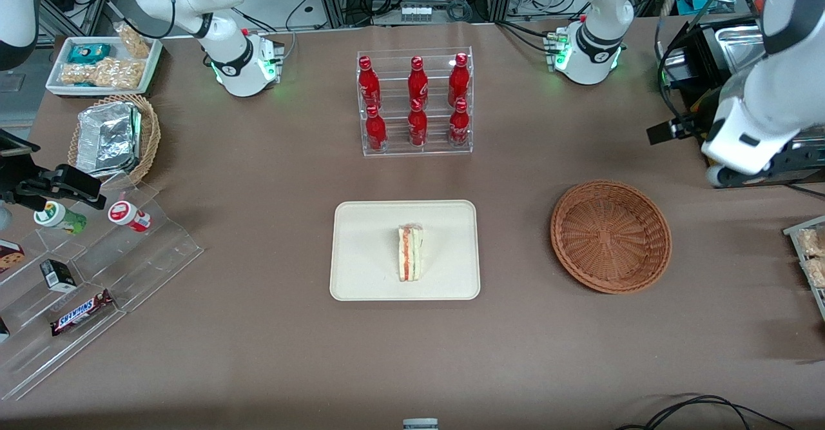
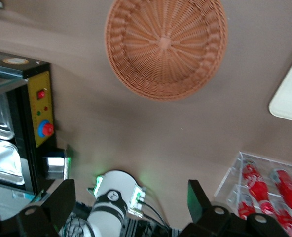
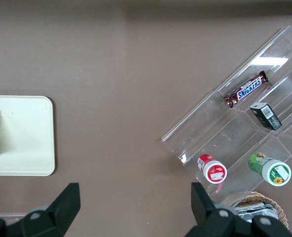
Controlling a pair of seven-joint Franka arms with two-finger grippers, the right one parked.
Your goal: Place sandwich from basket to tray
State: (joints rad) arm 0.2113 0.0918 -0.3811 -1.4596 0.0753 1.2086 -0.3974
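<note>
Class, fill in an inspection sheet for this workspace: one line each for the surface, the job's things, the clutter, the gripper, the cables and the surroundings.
Surface: brown table, flat.
Job's things: sandwich lies on the tray; basket holds nothing, standing toward the working arm's end.
Clutter: rack of red bottles farther from the camera than the tray; clear stepped stand with a Snickers bar and small tubs; tan basket of foil packs; white snack tray.
Gripper: left gripper open, holding nothing, raised above the table near the basket.
Cables: black cable at the table's near edge.
Surroundings: oven-like appliance beside the basket.
</note>
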